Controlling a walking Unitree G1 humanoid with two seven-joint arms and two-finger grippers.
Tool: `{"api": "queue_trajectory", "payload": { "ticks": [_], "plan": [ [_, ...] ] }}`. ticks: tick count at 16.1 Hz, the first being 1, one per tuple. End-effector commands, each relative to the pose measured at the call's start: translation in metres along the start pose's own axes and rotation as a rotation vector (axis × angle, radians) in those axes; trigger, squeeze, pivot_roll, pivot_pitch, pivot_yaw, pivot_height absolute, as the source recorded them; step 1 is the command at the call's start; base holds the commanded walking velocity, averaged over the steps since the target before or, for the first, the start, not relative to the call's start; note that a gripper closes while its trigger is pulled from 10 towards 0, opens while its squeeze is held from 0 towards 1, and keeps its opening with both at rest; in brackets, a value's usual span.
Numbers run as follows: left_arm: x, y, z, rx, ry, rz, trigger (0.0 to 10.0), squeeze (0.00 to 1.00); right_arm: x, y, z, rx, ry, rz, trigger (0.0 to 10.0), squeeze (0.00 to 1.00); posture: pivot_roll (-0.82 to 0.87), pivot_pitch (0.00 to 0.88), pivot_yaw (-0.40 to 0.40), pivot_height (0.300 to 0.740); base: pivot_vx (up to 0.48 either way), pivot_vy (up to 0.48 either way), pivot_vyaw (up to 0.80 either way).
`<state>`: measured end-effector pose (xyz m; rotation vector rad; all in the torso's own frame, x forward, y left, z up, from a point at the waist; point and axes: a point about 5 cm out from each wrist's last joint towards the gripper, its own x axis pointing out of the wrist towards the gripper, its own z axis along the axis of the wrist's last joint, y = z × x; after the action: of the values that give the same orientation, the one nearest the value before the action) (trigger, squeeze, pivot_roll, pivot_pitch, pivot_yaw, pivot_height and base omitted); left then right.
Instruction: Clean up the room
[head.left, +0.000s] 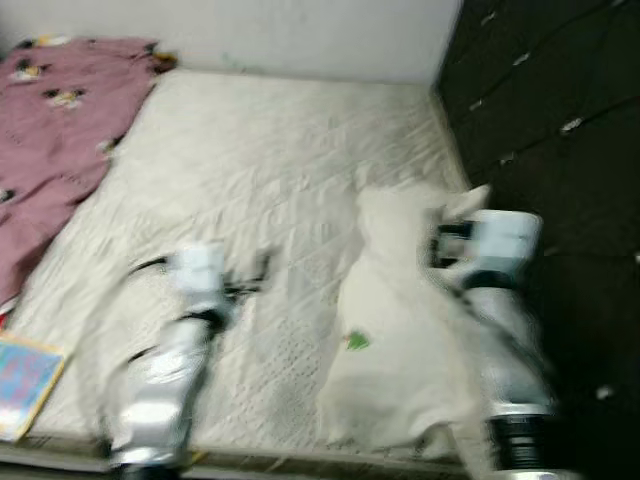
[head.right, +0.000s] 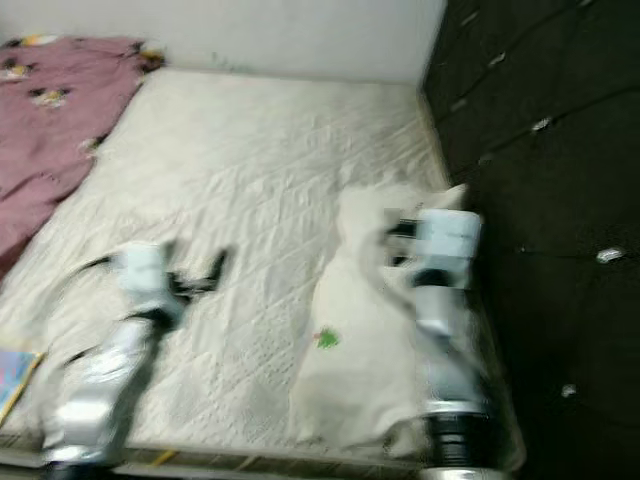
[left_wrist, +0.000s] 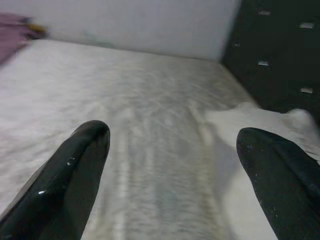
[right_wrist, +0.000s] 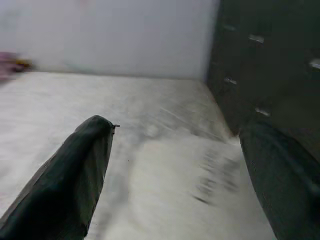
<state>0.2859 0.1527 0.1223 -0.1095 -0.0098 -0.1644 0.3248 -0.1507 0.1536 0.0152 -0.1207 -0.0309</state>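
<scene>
White quilted mattress (head.left: 250, 180) fills the scene, with a pale wall at its far end and a dark tufted headboard (head.left: 560, 100) along its right edge. Left gripper (left_wrist: 172, 150) hovers over the mattress middle, fingers spread apart and holding nothing; right gripper (right_wrist: 175, 150) hangs likewise released above a cream cloth (head.left: 400, 330) that lies crumpled by the right edge, a small green mark on it. Pink blanket (head.left: 55, 130) covers the far left side, and a colourful book (head.left: 25, 385) sits at the near left corner.
</scene>
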Motion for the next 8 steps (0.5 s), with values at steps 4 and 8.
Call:
{"api": "queue_trajectory", "payload": {
  "ticks": [4, 8],
  "plan": [
    [-0.0033, -0.0022, -0.0097, -0.005, 0.036, 0.009, 10.0, 0.0, -0.0006, -0.0024, -0.0018, -0.001, 0.009, 0.002, 10.0, 0.0, -0.03, 0.064, -0.019, 0.74, 0.0, 0.0, 0.0],
    [-0.0023, -0.0027, -0.0096, -0.007, 0.038, 0.01, 10.0, 0.0, -0.0013, -0.0042, -0.0077, 0.002, 0.043, -0.018, 10.0, 0.0, -0.03, 0.064, -0.021, 0.74, 0.0, 0.0, -0.55]
  ]
}}
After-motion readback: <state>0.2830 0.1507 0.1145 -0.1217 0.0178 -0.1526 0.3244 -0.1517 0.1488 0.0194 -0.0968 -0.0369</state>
